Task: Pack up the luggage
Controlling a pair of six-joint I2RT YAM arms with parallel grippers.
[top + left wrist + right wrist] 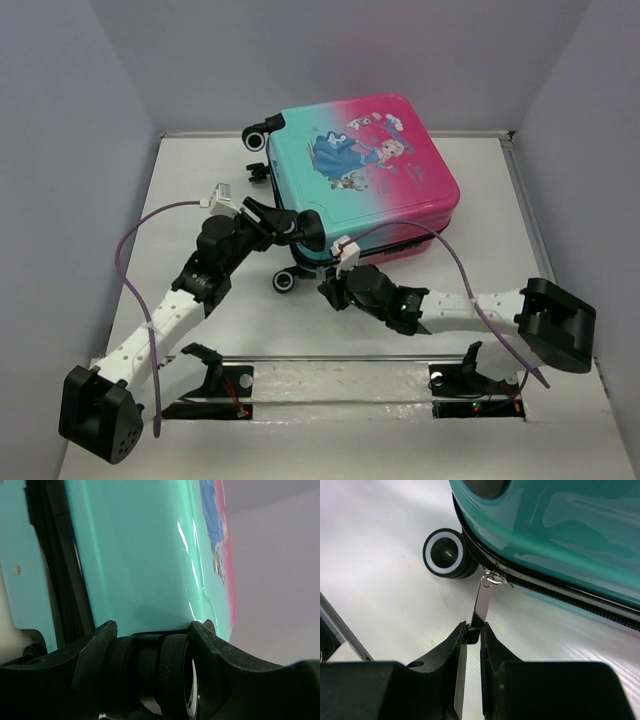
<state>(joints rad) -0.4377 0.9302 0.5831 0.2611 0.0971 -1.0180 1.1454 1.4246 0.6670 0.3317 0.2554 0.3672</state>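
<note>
Luggage [385, 195], one; left gripper [154, 632], right gripper [472, 634]

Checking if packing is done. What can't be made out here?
- Inside of the luggage: all views, its lid lies down over it.
- How far the zipper is closed: top external, under the shell's rim; right wrist, cut off at the right edge.
- Tip of the zipper pull: right wrist, buried between the fingers of the right gripper.
- Far side of the wheel: left wrist, the left gripper closed on it blocks it.
</note>
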